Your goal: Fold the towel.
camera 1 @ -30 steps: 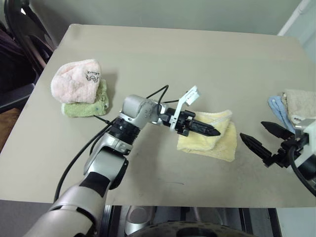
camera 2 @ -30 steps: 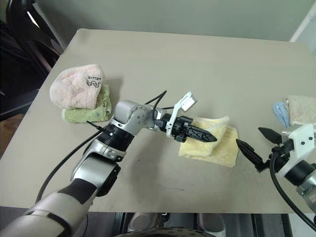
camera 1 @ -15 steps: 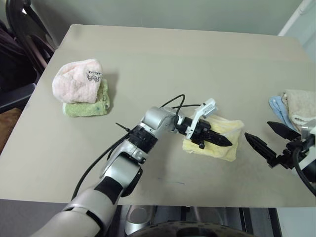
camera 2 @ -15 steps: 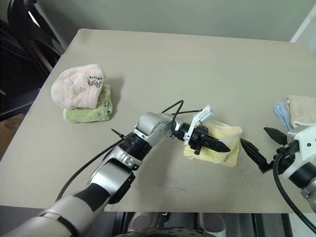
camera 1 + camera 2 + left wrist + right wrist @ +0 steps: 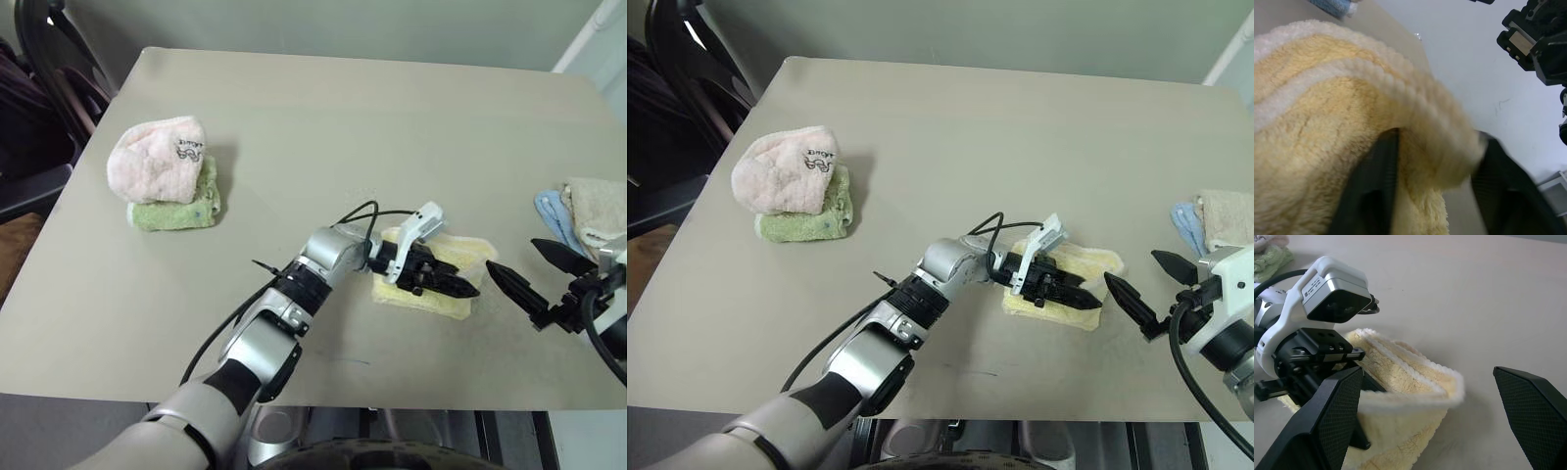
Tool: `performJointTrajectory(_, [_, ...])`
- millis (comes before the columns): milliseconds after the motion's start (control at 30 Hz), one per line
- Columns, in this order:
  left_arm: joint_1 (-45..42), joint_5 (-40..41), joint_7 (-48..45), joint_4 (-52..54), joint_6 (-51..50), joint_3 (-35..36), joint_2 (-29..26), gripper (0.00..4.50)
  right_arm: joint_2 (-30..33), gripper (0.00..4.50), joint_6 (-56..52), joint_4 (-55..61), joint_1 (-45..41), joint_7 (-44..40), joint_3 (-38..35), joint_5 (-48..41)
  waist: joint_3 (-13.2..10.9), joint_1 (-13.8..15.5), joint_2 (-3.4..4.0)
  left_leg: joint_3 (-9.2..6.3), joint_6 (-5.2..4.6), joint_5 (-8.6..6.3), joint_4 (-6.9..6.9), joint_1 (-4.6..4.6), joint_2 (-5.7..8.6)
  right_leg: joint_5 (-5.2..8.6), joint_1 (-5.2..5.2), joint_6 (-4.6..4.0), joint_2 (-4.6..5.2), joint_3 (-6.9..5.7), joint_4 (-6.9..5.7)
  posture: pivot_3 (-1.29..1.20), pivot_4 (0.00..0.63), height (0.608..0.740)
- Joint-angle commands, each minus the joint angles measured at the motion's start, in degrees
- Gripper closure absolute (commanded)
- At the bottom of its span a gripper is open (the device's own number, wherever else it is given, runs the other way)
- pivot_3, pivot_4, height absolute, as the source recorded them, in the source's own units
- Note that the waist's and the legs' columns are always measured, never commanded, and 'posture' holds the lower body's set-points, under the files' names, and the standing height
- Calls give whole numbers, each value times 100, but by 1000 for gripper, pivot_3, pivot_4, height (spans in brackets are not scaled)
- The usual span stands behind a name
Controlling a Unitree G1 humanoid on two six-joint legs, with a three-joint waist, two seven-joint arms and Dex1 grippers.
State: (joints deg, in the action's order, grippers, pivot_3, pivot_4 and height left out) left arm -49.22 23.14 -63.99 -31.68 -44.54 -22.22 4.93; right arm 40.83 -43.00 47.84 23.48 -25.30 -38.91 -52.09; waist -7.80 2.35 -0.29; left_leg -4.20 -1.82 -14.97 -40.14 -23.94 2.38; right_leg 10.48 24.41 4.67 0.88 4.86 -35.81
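Observation:
The pale yellow towel (image 5: 462, 252) lies folded on the table's right half, near the front edge. My left gripper (image 5: 468, 290) reaches across it from the left, lying low on its right part. In the left wrist view the fingers (image 5: 1371, 196) stand apart, with the towel's (image 5: 1327, 98) thick folded edge lying loosely between them. My right gripper (image 5: 511, 255) hovers just right of the towel, open wide and holding nothing. Its view shows the towel's (image 5: 1400, 377) curled corner between its spread fingers (image 5: 1327, 416).
A pink towel (image 5: 155, 159) sits on a green one (image 5: 171, 211) at the table's (image 5: 343, 127) left. Beige (image 5: 596, 206) and blue (image 5: 551, 215) cloths lie at the right edge. A black chair (image 5: 39, 59) stands behind the left corner.
My left gripper moved right and down across the towel, drawing its top layer over to the right, and its fingers have parted. The right gripper kept still.

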Motion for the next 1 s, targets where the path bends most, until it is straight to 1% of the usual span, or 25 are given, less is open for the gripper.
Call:
performJointTrajectory(33, [4,113,-190,282,-107,103,42,1036,45,0,60,104,-32,71,-79,-38,0,0,0,2,-1,0,0,0,0,-1,0,1,1,0,0,0,150,733])
performJointTrajectory(133, [69,176,-473,520,-96,47,-37,21,59,0,56,84,-67,71,-57,-28,1,-1,1,4,-2,0,0,1,0,-5,0,-1,2,0,0,0,150,733])
performJointTrajectory(267, [82,336,-356,822,-86,360,45,21,157,0,42,71,-73,43,-11,143,0,-1,1,4,-2,1,-1,1,0,-6,0,1,2,0,0,0,150,733])
performJointTrajectory(367, [33,510,-497,1458,107,577,-129,21,140,0,65,101,-195,73,-7,-16,0,-2,1,6,-3,1,-1,1,0,-7,1,1,2,0,0,0,150,733])
performJointTrajectory(433, [31,561,-432,1742,256,720,-189,21,132,0,67,115,-291,103,-21,-152,1,-4,3,7,-2,1,-1,2,-1,-7,1,1,2,0,0,0,150,733])
performJointTrajectory(533, [-91,535,-144,1980,766,1189,-370,21,126,0,59,126,-532,141,145,-355,1,-8,3,9,-4,2,-2,3,-1,-7,0,1,2,0,0,0,150,733])
performJointTrajectory(600, [-78,455,-104,2002,1015,1234,-476,21,100,0,49,104,-625,182,201,-476,1,-11,4,9,-5,4,-2,6,-2,-9,0,0,2,1,-1,0,150,733])
performJointTrajectory(667, [128,245,-305,2057,1609,1230,-809,21,49,0,56,68,-816,239,416,-632,2,-13,5,8,-5,4,-1,7,-3,-10,0,-2,2,0,-1,0,150,733])
performJointTrajectory(733, [252,189,-342,2088,1887,1245,-978,21,27,0,79,45,-928,282,573,-641,3,-26,8,8,-5,4,0,9,-4,-12,0,-4,2,0,-1,0,150,733])
performJointTrajectory(767, [346,222,-391,2174,1896,1248,-1085,381,19,0,83,22,-970,270,687,-616,3,-27,8,8,-5,4,0,7,-3,-12,2,-5,2,0,-1,0,150,733])
performJointTrajectory(800, [441,275,-349,2237,1929,1313,-1130,508,15,182,95,13,-977,245,801,-559,3,-31,8,8,-5,4,0,7,-4,-12,2,-5,2,-2,-1,0,150,733])
performJointTrajectory(867, [554,411,-309,2324,1842,1401,-1200,1154,-13,622,128,-7,-977,210,919,-539,3,-10,8,7,-5,3,-1,2,-4,-14,4,-8,2,-2,1,0,150,733])
performJointTrajectory(933, [689,390,-297,2368,1997,1427,-1254,1875,-31,1306,144,-1,-961,118,969,-708,3,9,8,2,-9,3,-4,-5,-1,-20,4,-18,3,-2,2,0,150,733])
performJointTrajectory(1000, [840,327,-393,2413,2107,1353,-1369,2593,-62,2013,190,-58,-1014,140,1066,-639,3,3,9,6,-13,0,-4,-5,0,-32,4,-37,6,-2,5,0,150,733])
